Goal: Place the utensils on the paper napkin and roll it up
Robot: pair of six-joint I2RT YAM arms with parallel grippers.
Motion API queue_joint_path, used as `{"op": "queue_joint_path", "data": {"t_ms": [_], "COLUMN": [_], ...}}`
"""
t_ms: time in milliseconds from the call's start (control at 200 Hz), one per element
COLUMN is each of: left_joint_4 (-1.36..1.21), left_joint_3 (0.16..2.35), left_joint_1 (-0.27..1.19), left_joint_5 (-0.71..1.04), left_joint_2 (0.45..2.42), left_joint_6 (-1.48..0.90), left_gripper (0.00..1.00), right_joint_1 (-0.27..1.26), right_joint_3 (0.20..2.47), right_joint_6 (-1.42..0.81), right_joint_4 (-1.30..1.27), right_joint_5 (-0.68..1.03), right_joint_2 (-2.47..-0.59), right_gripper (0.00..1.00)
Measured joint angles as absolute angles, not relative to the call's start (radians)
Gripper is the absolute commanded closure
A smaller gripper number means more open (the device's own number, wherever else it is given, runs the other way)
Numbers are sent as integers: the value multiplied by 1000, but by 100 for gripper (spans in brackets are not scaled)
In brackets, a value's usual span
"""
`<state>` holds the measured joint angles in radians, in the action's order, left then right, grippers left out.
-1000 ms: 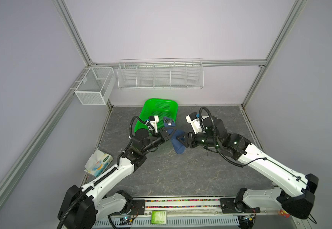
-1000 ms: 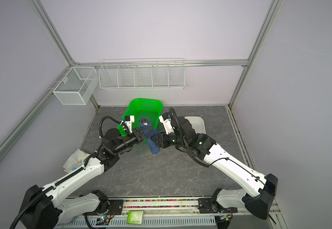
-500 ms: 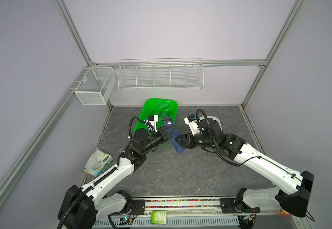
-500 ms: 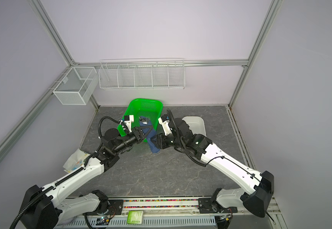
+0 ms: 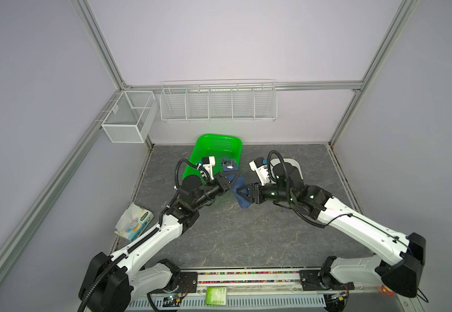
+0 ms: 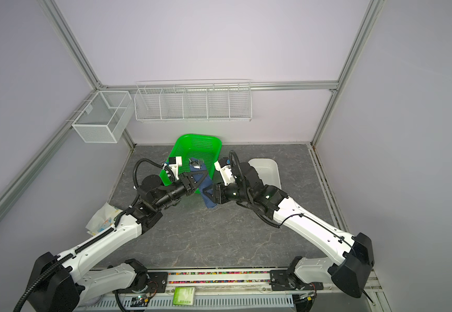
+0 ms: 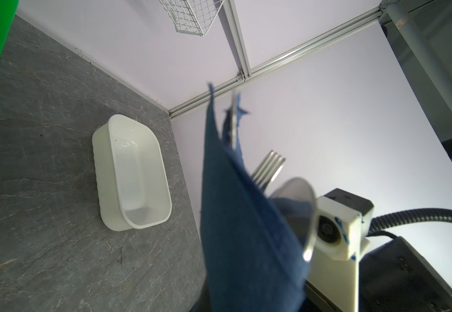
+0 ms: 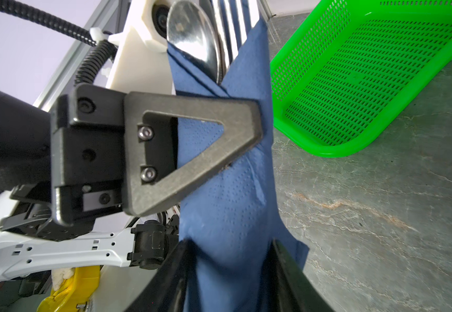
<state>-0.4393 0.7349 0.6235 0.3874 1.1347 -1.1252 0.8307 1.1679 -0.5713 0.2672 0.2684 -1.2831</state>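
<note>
While both arms are reaching toward each other above the grey stone-patterned table (image 5: 246, 237), near the middle of its back edge, the left gripper (image 5: 229, 178) is pinching a dark navy blue paper napkin (image 5: 242, 201) that is wrapped into a narrow roll. Its jaws are pressing together on the paper partway along, and in the right wrist view one dark triangular finger (image 8: 192, 168) is lying flat across the roll. The roll is tilting, with its upper end leaning toward the bright green perforated plastic basket (image 5: 221, 136) standing at the back edge. Out of that upper end a shiny silver metal spoon (image 8: 192, 37) and the tines of a silver metal fork (image 8: 231, 24) are poking. The left wrist view is also showing a thin silver metal knife (image 7: 236, 118), blurred, beside them. The right gripper (image 8: 230, 270) is straddling the roll's lower end, one black finger (image 8: 165, 283) on each side of the paper; whether it is squeezing I cannot tell. A white oval plastic tub (image 7: 103, 173) is sitting toward the back right corner, and a white printed tissue pack (image 5: 134, 224) is lying at the left edge.
</note>
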Motion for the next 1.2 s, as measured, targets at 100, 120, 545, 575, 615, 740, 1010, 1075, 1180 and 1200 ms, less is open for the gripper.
{"op": "queue_joint_path", "data": {"t_ms": [100, 120, 545, 575, 615, 740, 1010, 1075, 1180, 1200], "left_joint_4": [-447, -449, -472, -475, -481, -496, -517, -519, -525, -526], "left_joint_3": [735, 735, 735, 735, 735, 735, 735, 735, 738, 739], "left_joint_1": [624, 624, 624, 624, 624, 624, 624, 624, 625, 626], "left_joint_5": [390, 390, 393, 393, 393, 396, 405, 412, 424, 425], "left_joint_2": [1135, 1135, 1125, 1125, 1125, 1125, 1125, 1125, 1125, 1125], "left_joint_6": [-1129, -1129, -1150, -1151, -1154, -1164, -1175, -1178, -1184, -1186], "left_gripper": [100, 100, 100, 100, 100, 100, 100, 97, 87, 85], "right_joint_1": [817, 815, 781, 780, 779, 776, 765, 763, 761, 761], "right_joint_3": [1148, 1146, 1071, 1070, 1068, 1059, 1034, 1025, 1012, 1010], "right_joint_6": [-584, -585, -643, -648, -652, -665, -691, -699, -708, -709], "right_joint_4": [239, 234, 111, 104, 94, 57, 1, -12, -31, -35], "right_joint_5": [308, 316, 429, 437, 445, 478, 515, 524, 533, 536], "right_joint_2": [-1274, -1274, -1242, -1242, -1242, -1242, -1238, -1230, -1218, -1217], "right_gripper": [49, 50, 56, 56, 56, 61, 77, 81, 84, 85]}}
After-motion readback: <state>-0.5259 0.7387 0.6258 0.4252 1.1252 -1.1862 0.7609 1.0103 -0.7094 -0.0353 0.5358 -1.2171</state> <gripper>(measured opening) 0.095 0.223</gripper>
